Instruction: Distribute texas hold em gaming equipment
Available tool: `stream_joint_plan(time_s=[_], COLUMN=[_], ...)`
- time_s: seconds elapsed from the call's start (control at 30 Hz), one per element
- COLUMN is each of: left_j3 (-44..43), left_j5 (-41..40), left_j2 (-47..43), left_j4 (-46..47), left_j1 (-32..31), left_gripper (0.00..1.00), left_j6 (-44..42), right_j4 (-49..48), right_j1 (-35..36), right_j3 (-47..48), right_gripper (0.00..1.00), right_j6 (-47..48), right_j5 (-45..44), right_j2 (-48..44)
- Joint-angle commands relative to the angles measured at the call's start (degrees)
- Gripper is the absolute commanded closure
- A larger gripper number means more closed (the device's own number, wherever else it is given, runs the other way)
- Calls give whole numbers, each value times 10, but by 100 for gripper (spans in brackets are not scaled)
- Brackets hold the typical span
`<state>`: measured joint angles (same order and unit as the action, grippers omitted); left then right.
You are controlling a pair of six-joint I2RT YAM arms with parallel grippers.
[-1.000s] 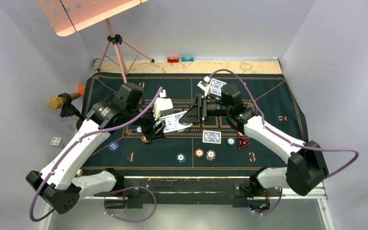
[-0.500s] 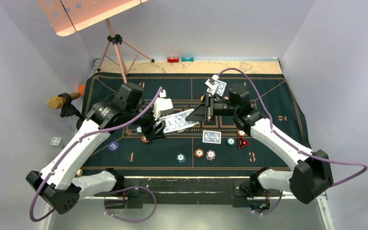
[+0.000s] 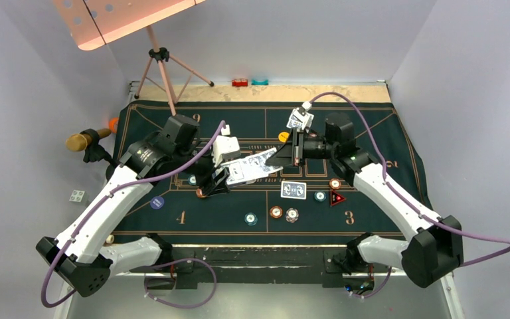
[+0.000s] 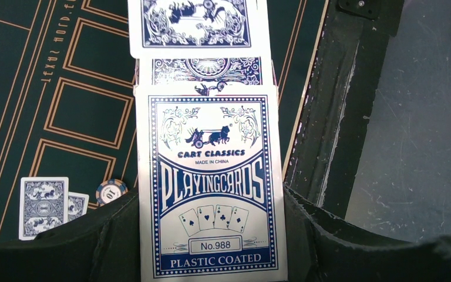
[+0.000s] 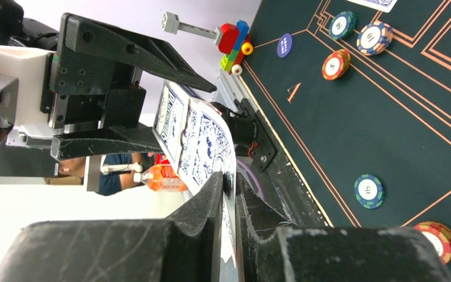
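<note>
While left jaws clench card box (image 4: pixel 211 188) — cards (image 4: pixel 207 70) poking out — right jaws pinch 1 card (image 4: pixel 191 23).

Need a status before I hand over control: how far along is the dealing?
Done: a dealt card lies face-down on the green mat, with chips and the red triangle marker spread around. In hand: the left gripper holds the deck box; the right gripper pinches a fresh card protruding from it. Left: place that card and deal the remainder.
</note>
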<state>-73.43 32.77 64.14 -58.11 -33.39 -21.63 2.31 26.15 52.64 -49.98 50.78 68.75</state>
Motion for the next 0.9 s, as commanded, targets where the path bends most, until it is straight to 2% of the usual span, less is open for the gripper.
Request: stream_joint_plan(time_s=[0.0, 0.33, 0.37, 0.43, 0.47, 0.67, 0.73, 0.87], left_j3=[-19, -22, -22, -23, -23, -23, -23, -23], left_j5=[20, 23, 23, 21, 21, 22, 22, 24], left_j2=[-12, -15, -15, -16, -16, -18, -18, -19], left_j4=[24, 23, 23, 22, 21, 18, 17, 15], left_j1=[4, 6, 5, 6, 7, 7, 7, 8], left_gripper=[100, 100, 100, 100, 100, 100, 100, 100], left_j6=[4, 4, 4, 4, 2, 0, -1, -2], right_j4=[53, 133, 144, 170, 178, 160, 123, 125], right_j1=[-16, -29, -33, -49, -61, -148, -157, -161], right_j3=[50, 90, 95, 105, 106, 43, 10, -25], right_gripper=[87, 83, 86, 100, 100, 100, 100, 100], right_j6=[45, 102, 108, 124, 128, 108, 91, 94], right_j5=[5, -18, -20, -26, -30, -6, 13, -26], right_j2=[-23, -30, -31, -37, -42, -52, -52, -42])
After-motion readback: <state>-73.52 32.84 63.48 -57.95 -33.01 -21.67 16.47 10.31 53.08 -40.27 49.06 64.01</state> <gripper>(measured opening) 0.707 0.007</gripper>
